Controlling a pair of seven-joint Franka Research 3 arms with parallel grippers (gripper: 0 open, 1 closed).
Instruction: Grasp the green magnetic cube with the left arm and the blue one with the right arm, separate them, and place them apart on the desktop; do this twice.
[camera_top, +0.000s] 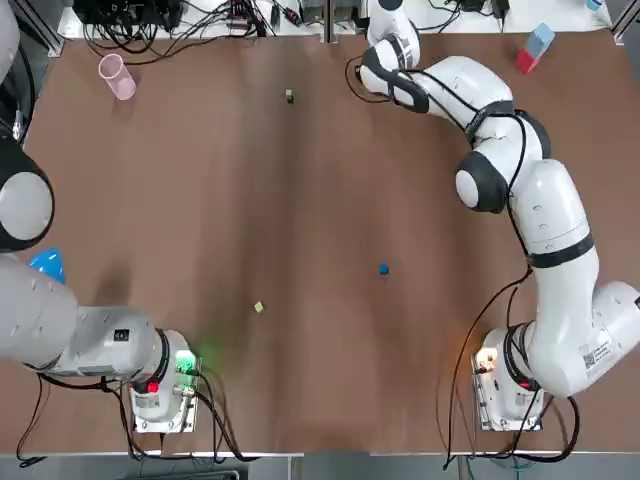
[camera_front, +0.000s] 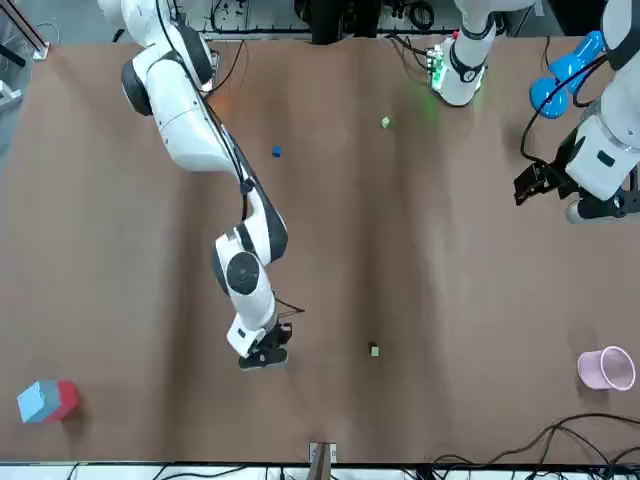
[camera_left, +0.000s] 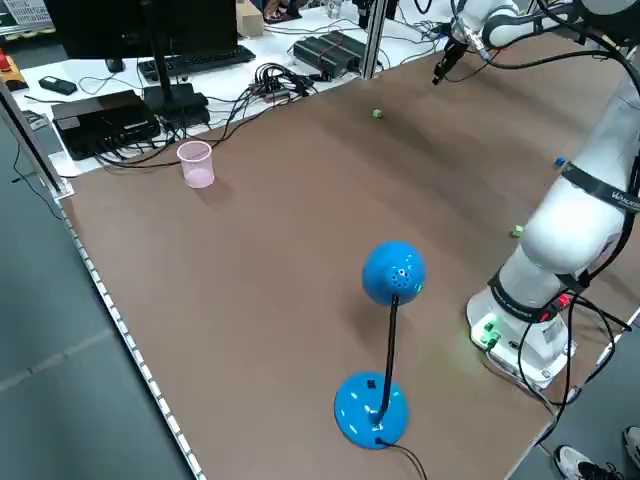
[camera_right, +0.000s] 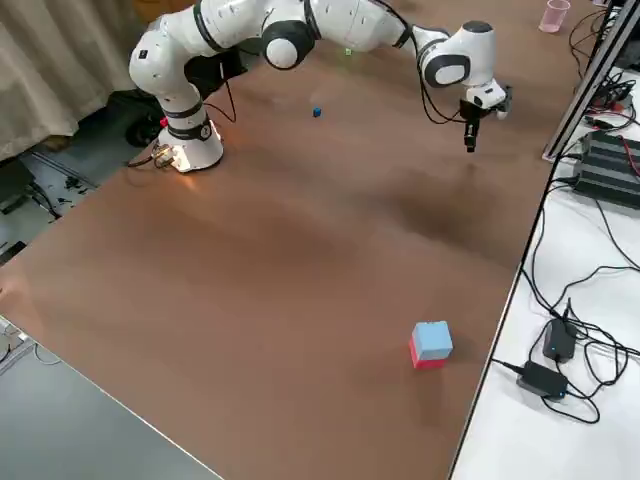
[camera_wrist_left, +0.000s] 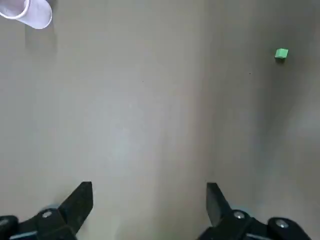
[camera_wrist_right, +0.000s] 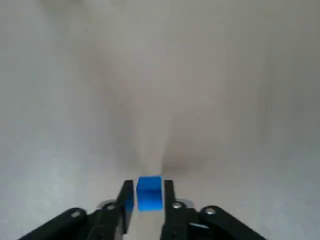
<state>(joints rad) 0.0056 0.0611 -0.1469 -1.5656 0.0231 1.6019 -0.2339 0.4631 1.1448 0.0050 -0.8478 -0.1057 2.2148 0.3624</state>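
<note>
Right gripper (camera_right: 471, 138): upper centre overhead, clamped on blue cube (camera_wrist_right: 149, 194), well apart from green cube (camera_top: 288, 96), likely for placing.
Left gripper (camera_wrist_left: 149, 189): jaws wide apart, empty.

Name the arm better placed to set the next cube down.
Right. The right gripper already has its jaws shut on a blue cube, ready to place; the left gripper is open and empty.

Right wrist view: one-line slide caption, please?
Right pincer grips a blue cube, raised above the brown tabletop.
</note>
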